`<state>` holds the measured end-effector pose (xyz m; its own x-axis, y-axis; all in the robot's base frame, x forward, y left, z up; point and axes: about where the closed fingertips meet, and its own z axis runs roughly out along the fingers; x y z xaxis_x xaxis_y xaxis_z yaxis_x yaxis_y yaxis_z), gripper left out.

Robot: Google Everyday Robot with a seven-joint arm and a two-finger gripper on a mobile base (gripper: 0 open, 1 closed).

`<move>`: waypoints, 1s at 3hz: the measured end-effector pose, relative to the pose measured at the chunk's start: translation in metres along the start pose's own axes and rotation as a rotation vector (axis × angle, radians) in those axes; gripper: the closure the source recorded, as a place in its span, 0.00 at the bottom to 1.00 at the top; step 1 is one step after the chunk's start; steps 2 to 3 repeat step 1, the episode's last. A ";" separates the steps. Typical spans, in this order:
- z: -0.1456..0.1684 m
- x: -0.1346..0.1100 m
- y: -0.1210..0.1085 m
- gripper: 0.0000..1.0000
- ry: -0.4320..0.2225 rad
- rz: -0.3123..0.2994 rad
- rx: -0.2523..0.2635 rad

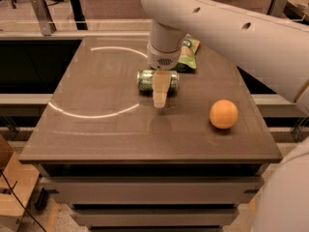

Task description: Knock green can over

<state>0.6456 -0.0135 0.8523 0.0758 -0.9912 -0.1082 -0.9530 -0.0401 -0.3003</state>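
Observation:
The green can point(145, 80) lies on its side on the brown table point(96, 129), its long axis running left to right, just behind the table's middle. My gripper point(159, 100) hangs from the white arm directly in front of the can's middle and covers part of it. Its pale fingers point(160, 88) point down, are wide open and hold nothing. The tip hovers just above the table on the near side of the can.
A flat green snack bag point(187, 54) lies right behind the can, partly hidden by the arm's wrist. An orange point(223, 113) sits at the right of the table. The large white arm point(231, 28) spans the upper right. The table drops off on all sides.

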 end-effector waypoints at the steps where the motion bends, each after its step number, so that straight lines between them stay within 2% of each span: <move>1: 0.000 -0.001 0.000 0.00 -0.002 0.001 -0.001; 3: 0.000 -0.001 0.000 0.00 -0.002 0.001 -0.001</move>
